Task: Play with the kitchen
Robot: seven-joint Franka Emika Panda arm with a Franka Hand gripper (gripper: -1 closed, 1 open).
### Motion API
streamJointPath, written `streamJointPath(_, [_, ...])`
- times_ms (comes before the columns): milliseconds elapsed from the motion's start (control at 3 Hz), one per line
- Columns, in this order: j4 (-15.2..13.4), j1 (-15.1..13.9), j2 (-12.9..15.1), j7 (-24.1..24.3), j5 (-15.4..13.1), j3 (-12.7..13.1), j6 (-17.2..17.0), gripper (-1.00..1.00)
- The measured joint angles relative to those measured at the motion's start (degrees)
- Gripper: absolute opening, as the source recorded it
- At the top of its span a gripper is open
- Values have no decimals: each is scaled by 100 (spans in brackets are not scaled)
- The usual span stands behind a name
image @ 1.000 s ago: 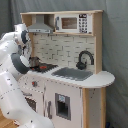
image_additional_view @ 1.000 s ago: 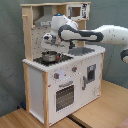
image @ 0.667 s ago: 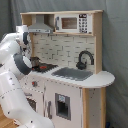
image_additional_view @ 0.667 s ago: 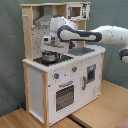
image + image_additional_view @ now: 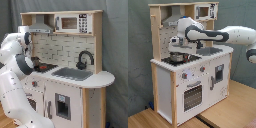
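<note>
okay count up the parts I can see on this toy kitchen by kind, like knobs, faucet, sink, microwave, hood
Knobs: 2, red, on the front
Faucet: 1, black
Sink: 1, grey
Microwave: 1
Hood: 1, grey
Total: 6

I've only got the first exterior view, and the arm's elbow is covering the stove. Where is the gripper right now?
Observer: In the second exterior view the gripper hangs over the stovetop, at the end of the counter away from the sink.
Operator: Is anything underneath it? I only see a bit of red and black past the arm.
Observer: A silver round pot-like thing sits on the stovetop right beneath the gripper. I cannot tell whether they touch.
</note>
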Motion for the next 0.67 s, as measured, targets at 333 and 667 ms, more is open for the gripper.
streamJointPath(333, [2, -10, 0, -10, 0, 0, 0, -100])
streamJointPath(667, [228, -81, 98, -49, -11, -18, -546, -100])
